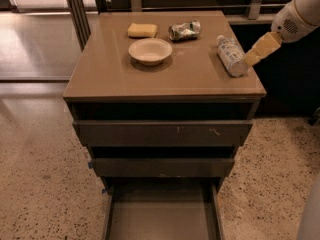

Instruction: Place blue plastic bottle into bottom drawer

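Blue plastic bottle lying on its side on the cabinet top, well right of the bowl. Gripper farther right of the bowl, its tip just beside the bottle's near end; it is open; whether it touches the bottle cannot be told. Bottom drawer pulled out, below the bowl.

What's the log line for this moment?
bottle: lying on cabinet top | hand: at its right end | bottom drawer: open, bottle not in it
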You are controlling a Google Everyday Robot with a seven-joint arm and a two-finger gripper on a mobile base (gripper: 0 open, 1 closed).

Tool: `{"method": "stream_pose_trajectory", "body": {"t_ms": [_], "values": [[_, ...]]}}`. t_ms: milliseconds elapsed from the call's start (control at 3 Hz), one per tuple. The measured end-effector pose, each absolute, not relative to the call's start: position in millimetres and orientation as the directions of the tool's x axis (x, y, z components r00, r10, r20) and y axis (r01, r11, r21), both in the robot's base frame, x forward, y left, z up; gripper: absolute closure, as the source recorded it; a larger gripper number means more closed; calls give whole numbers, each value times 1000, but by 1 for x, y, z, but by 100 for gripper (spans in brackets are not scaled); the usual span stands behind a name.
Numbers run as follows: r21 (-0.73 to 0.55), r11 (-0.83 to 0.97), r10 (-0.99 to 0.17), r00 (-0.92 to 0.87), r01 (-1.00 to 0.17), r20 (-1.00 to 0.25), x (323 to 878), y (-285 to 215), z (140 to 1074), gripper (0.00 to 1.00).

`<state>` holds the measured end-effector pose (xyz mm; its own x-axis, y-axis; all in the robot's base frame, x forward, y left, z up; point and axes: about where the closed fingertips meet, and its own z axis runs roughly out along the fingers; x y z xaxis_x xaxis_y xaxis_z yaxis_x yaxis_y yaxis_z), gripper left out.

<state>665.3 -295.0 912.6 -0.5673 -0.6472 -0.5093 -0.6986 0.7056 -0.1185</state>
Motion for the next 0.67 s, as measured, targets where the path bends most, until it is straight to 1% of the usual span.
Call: {"method": "stream_pose_trajectory", "body": {"t_ms": [333, 667], "values": [[-125, 706, -646, -562, -697, -517, 675, -296, 913, 0], [-100, 753, -580, -585, -650, -567, 663, -306, 911, 0]]}}
